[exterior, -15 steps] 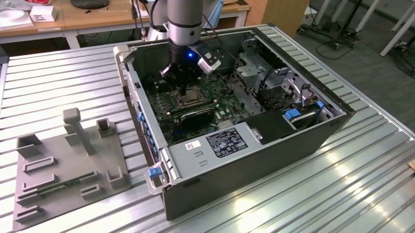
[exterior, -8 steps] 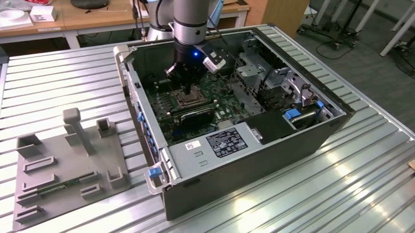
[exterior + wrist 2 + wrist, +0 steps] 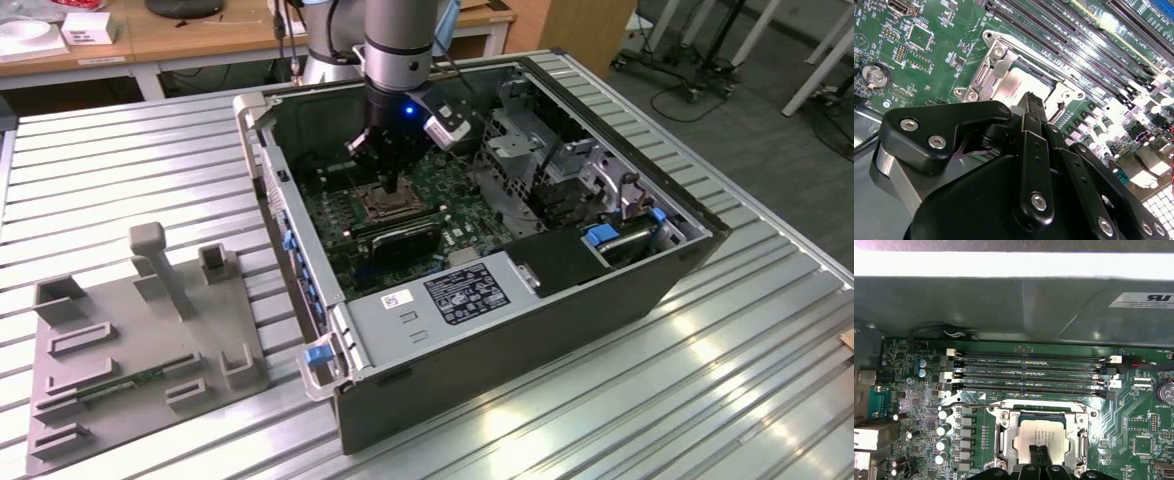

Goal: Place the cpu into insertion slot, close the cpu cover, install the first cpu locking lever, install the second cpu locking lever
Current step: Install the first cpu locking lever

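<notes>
First wrist view: pale square chip (image 3: 1041, 436) seated flat in the socket (image 3: 995, 416), just beside the long black memory slots (image 3: 1029, 372) on the green board (image 3: 1134, 422). Silver cover (image 3: 1081, 439) apparently lying down around the chip, framing it through its window; cannot tell whether fully flat. Thin wire lever (image 3: 974, 403) running along the socket's side nearest the memory slots; cannot tell whether latched or free.

Claw (image 3: 1039, 454) narrow, tips pressed together with nothing between them, poised at the chip's edge. Touching or just above it; hard to say which. Much the same in the second wrist view: claw (image 3: 1030, 102) closed, tip at the rim of the chip (image 3: 1019, 85). Exterior view: claw (image 3: 387, 187) reaching straight down into the open computer case (image 3: 534, 330) lying on the ribbed metal counter (image 3: 747, 400).

Judging from this: placing done, cover step at or near its end, lever work not yet begun. Calls for a small, careful sideways shift to catch the wire lever with the closed tips. Then a steady push down and under its hook, keeping clear of the chip's face and the board parts close by.
</notes>
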You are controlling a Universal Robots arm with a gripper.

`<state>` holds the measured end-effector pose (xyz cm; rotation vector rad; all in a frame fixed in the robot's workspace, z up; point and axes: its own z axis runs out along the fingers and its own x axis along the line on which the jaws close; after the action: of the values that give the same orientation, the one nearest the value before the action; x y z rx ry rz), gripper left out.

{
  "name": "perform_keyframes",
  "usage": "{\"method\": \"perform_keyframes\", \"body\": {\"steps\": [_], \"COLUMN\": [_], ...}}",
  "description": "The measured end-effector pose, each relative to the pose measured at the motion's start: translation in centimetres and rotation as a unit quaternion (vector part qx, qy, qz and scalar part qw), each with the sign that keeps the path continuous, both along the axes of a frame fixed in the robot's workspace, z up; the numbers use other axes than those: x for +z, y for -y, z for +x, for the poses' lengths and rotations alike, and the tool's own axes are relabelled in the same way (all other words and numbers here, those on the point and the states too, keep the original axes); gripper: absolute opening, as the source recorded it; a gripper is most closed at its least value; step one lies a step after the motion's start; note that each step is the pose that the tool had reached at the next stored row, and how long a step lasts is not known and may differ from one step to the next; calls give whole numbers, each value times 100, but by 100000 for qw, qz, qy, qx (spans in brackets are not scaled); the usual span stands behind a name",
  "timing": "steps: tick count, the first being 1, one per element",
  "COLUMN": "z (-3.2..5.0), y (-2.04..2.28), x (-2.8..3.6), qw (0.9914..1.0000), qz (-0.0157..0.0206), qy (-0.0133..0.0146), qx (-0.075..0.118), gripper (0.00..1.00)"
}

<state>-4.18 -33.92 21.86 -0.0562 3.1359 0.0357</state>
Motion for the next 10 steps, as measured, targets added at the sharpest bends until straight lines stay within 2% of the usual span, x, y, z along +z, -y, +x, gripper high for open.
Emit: {"method": "perform_keyframes", "body": {"steps": [10], "z": [-3], "y": [0], "x": [0], "qw": [100000], "qz": [2], "qy": [33], "qx": [39], "gripper": [11]}}
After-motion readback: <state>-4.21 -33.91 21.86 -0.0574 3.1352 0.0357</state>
